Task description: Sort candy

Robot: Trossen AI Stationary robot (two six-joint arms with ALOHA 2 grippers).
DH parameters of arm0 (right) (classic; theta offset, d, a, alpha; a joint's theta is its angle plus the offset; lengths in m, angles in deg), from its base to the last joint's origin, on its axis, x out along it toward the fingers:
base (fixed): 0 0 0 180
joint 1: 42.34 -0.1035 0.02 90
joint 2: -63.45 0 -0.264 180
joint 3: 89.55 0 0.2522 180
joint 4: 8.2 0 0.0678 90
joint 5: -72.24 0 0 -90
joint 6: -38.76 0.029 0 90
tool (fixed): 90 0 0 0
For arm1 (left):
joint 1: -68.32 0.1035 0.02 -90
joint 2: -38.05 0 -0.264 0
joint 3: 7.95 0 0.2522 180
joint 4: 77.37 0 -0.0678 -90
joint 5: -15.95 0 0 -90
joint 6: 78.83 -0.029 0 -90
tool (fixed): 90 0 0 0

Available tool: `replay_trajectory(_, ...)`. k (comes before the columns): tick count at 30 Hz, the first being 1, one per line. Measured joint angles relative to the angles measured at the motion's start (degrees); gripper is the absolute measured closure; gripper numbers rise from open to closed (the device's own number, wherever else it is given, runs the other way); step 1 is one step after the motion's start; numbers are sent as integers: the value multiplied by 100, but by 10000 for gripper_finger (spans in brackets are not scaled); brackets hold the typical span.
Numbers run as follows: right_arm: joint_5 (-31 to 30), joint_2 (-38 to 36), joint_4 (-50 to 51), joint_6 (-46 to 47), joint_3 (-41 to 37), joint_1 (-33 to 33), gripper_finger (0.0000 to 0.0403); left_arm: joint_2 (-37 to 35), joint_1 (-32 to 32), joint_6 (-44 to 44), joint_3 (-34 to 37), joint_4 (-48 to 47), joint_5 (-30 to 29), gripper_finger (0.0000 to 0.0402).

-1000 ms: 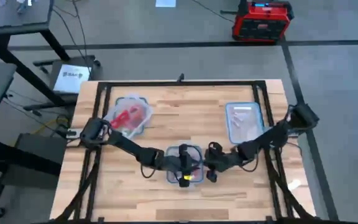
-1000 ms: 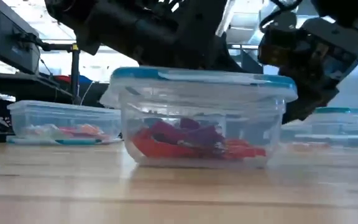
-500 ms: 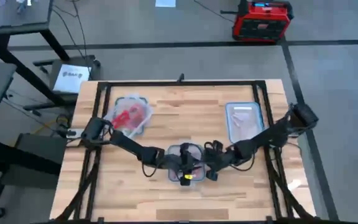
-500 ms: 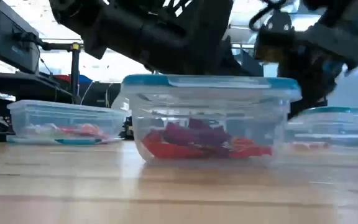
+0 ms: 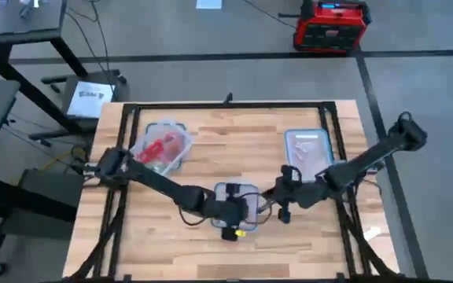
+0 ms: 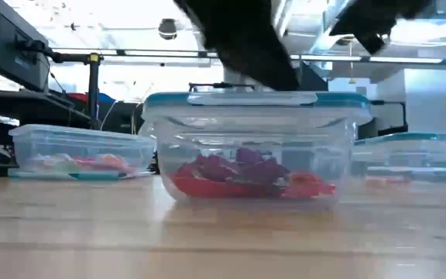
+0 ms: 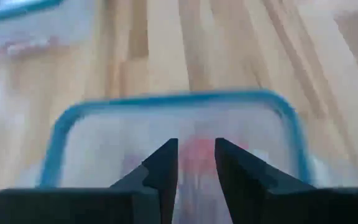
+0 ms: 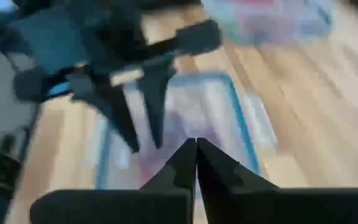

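Candy (image 6: 246, 177) fills the unlabelled centre tub (image 6: 254, 147); left claw (image 7: 196, 163) hovers released, right claw (image 8: 196, 163) clenched.

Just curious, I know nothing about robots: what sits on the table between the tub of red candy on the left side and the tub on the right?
High view: a third tub of candy, nearer the front, between the left tub and right tub.

Light butcher-block wooden table (image 5: 226, 141) with black frame rails along edges. Three clear rectangular plastic tubs with bluish rims on it: one at table's 10 o'clock (image 5: 163, 145), one at 3 o'clock (image 5: 307, 153), one lidded at 6 o'clock (image 6: 258, 147). Red-and-black boxy unit (image 5: 330, 25) on grey floor, beyond table at 1 o'clock. Dark side desk (image 5: 22, 20) at 10 o'clock, white sheet (image 5: 90, 97) beside table corner.
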Motion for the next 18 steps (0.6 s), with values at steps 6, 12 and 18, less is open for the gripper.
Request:
replay_trajectory(6, 87, 1096, -2304, -516, -14, 236, 403, -911, -774, 1080, 53, -1800, -1513, 309)
replay_trajectory(12, 124, 2386, -3358, -934, -5, 516, 403, -2120, -1131, 2407, 2102, -1060, -1683, 309)
replay_trajectory(18, 907, 3258, -3616, -1081, 421, 741, 403, -2741, -911, 2210, 4189, 1853, -1166, 309)
